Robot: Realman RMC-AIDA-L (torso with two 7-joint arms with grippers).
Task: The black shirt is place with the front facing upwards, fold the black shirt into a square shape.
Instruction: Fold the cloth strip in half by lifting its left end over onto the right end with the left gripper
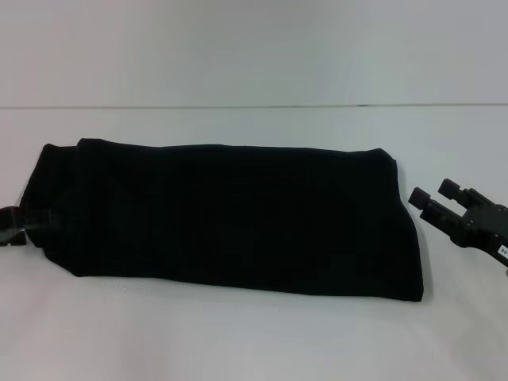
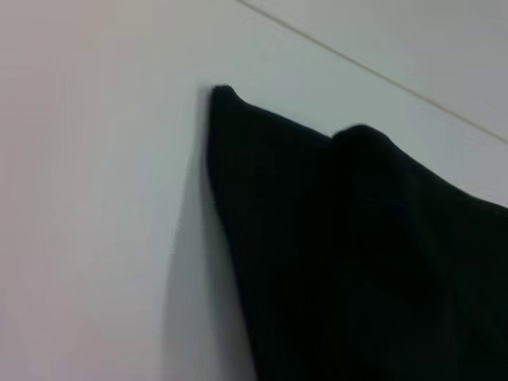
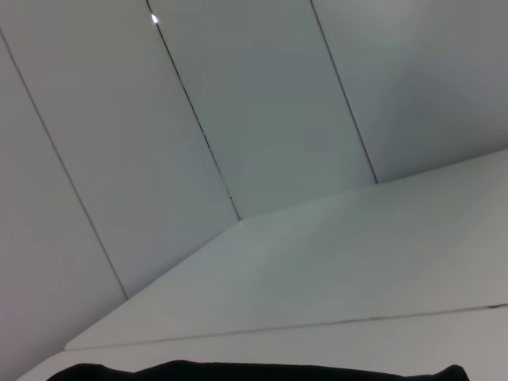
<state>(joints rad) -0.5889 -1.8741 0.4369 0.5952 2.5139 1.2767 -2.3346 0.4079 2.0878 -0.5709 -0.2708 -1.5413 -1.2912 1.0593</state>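
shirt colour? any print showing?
Plain black shirt, no print visible; head view shows it best.

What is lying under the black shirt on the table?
The black shirt lies folded into a long band on the white table. Only table surface shows around its edges. Anything beneath the cloth is covered, so it cannot be seen.
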